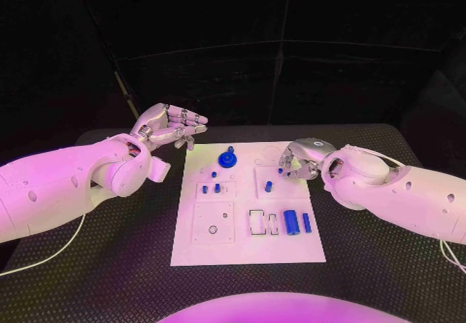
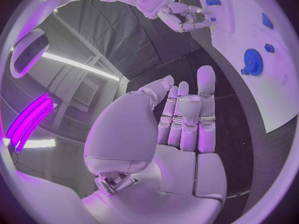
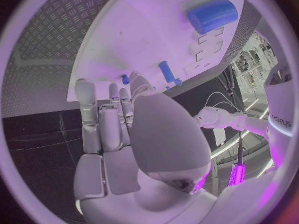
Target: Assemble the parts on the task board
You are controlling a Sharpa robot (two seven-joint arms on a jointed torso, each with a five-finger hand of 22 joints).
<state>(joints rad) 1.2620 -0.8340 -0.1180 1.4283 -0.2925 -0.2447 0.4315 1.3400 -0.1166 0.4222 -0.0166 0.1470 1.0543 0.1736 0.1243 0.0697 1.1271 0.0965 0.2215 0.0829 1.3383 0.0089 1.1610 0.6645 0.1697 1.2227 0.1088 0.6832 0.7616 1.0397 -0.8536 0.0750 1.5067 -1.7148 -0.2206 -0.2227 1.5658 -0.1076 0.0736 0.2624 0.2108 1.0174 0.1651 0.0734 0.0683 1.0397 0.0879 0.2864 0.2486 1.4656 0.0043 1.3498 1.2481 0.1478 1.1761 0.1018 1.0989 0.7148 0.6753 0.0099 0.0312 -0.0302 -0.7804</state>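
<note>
While the task board [image 1: 248, 202] lies in the middle of the black table [image 1: 116, 269] in the head view, the left hand [image 1: 171, 126] hovers off its far left corner, side-on, fingers straight and close together and holding nothing. The right hand [image 1: 302, 159] hangs over the board's far right edge, fingers curled down; whether it pinches anything I cannot tell. A blue gear [image 1: 227, 159] stands between the hands.

In the left wrist view, the left hand [image 2: 177, 129] is open and bare, the gear [image 2: 252, 61] beside it.

In the right wrist view, the right hand [image 3: 118, 129] reaches toward a small blue peg [image 3: 166, 71], with a blue cylinder [image 3: 213, 15] beyond.
</note>
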